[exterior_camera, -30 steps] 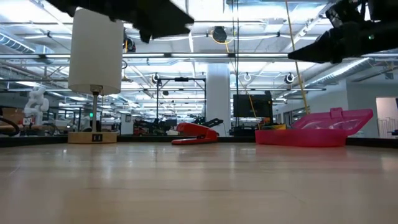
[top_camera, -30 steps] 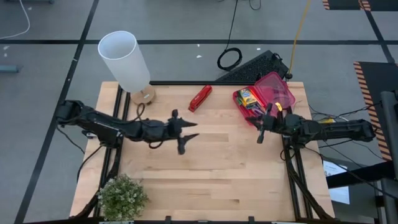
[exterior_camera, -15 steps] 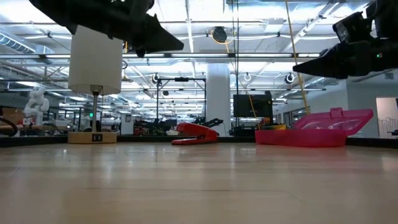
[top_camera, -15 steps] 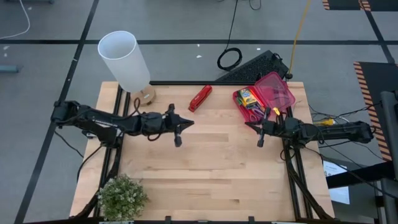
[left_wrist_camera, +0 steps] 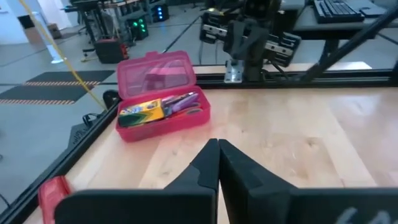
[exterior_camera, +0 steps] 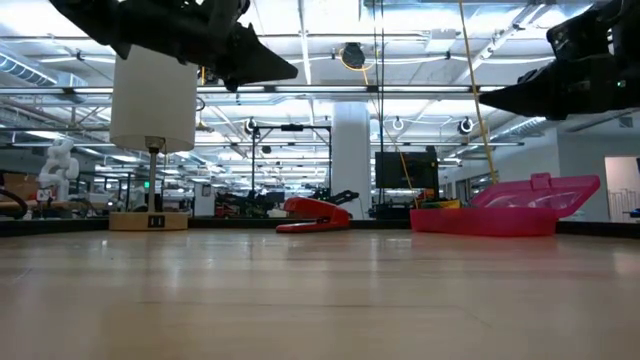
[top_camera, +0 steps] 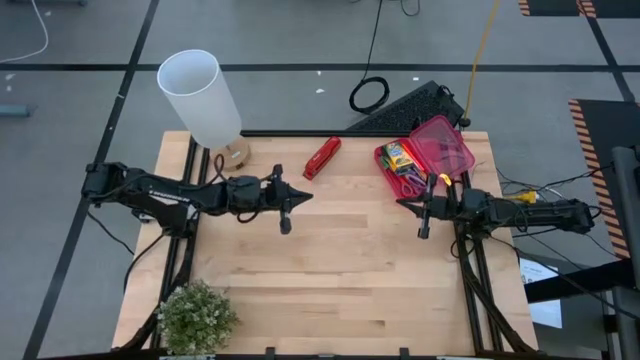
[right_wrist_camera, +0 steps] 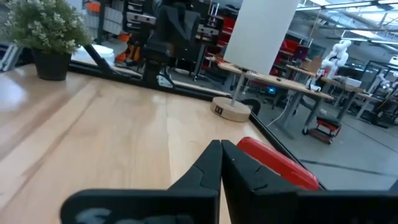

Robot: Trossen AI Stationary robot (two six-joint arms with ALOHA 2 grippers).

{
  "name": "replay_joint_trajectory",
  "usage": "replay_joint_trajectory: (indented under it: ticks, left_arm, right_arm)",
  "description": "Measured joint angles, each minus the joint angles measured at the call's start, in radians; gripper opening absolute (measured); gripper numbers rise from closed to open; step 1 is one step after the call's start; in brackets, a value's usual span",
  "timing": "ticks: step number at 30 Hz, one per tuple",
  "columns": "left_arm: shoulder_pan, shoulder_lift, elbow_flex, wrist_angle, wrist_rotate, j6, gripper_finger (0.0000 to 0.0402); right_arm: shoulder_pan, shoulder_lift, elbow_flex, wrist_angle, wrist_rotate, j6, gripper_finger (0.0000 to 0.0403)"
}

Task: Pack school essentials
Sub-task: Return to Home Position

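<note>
We see the left gripper (top_camera: 285,200) with its fingers (left_wrist_camera: 208,165) pressed together on nothing, held above the bare middle of the tabletop (top_camera: 340,270); the right gripper (top_camera: 422,212) is likewise closed and empty, its fingers (right_wrist_camera: 214,165) meeting at the tips, above the tabletop's right side just in front of the pink box (top_camera: 425,158).

The pink box lies at the far right corner with its clear lid (top_camera: 447,145) swung open. Inside we make out the green-yellow crayon box (top_camera: 398,155), with scissors (top_camera: 413,181) and pens beside it; the left wrist view shows the same crayon box (left_wrist_camera: 142,111) lying in the tray, pens alongside.

Around the arms, the red stapler (top_camera: 322,157) sits at the far edge between the two grippers, well apart from the pink box. The white lamp (top_camera: 200,98) stands at the far left corner, behind the left arm. A potted plant (top_camera: 197,318) occupies the near left corner. Between the two grippers the wood is open. A black keyboard (top_camera: 405,108) rests on the floor beyond the table.
</note>
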Motion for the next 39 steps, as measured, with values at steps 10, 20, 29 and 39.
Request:
replay_joint_trajectory:
  ticks: [10,20,29,39]
  left_arm:
    - [-0.019,0.001,-0.174,0.229,0.025,-0.075,0.0003]
    - [-0.114,-0.062,-0.373,0.386,-0.116,-0.137,0.0003]
    - [-0.119,-0.294,-0.529,0.383,-0.082,-0.131,0.0002]
    - [-0.120,-0.482,-0.638,0.333,-0.055,-0.104,0.0001]
  right_arm:
    - [0.000,-0.082,-0.002,-0.087,-0.051,0.014,0.0000]
    - [0.000,-0.149,-0.003,-0.142,-0.051,0.023,0.0000]
    - [0.000,-0.210,-0.003,-0.188,-0.054,0.024,0.0000]
    - [0.000,-0.210,-0.003,-0.186,-0.054,0.020,0.0000]
